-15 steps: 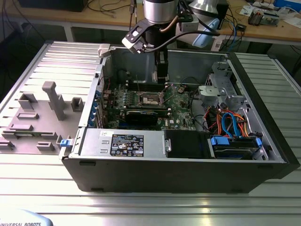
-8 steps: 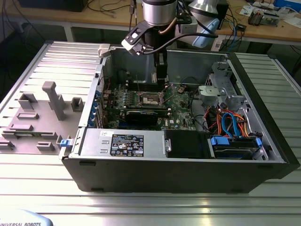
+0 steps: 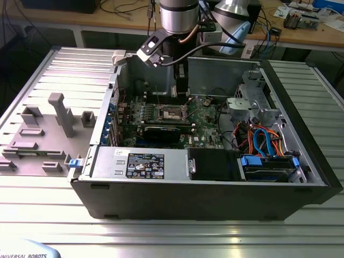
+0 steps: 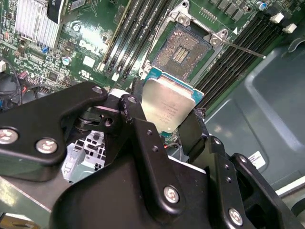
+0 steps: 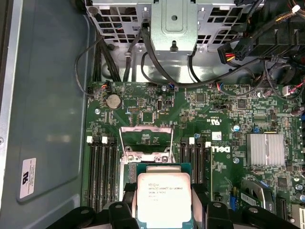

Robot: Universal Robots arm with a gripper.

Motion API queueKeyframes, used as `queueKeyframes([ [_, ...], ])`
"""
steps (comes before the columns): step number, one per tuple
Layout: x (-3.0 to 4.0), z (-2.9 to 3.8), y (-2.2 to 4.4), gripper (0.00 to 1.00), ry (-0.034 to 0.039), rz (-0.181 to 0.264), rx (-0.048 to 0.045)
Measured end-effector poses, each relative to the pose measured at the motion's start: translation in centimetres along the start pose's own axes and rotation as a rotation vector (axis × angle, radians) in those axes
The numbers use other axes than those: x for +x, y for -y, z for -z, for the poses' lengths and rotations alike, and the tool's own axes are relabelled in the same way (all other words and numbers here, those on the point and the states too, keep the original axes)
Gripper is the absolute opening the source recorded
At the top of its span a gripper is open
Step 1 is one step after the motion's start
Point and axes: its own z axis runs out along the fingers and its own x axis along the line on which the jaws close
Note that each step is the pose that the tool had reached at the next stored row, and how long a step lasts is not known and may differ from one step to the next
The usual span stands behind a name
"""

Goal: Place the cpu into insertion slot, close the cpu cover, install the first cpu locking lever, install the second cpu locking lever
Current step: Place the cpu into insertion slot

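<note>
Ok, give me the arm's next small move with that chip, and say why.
Probably ease the cpu straight down, keeping it square over the insertion slot. The gripper grips the chip by two opposite edges above the board. The slot's dark centre is bare, and the cpu cover stands swung open, so nothing seems to block the descent.

Arm (image 3: 180, 15) hangs approx vert. at top centre of the exterior view: silver last link, black wrist section (image 3: 171, 47) under it. Gripper (image 3: 183, 86) points straight down, toward the far side, approx mid-width betw. left and right. In both wrist views its two black fingers (image 4: 143, 138) are closed onto opposite edges of the cpu (image 4: 167, 109). The chip is pinched betw. the tips, metal top facing the cams. Finger links are bolted and angle inward toward the tips.
</note>
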Motion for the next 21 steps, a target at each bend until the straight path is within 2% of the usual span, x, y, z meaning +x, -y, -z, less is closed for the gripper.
queueKeyframes([
  [11, 0.00, -0.01, 0.14, 0.54, 0.0000, 0.000, 0.0000],
  [13, -0.01, -0.45, 0.19, 0.54, 0.0000, 0.000, 0.0000],
  [21, -0.01, -0.65, 0.22, 0.54, 0.0000, 0.000, -0.0001],
])
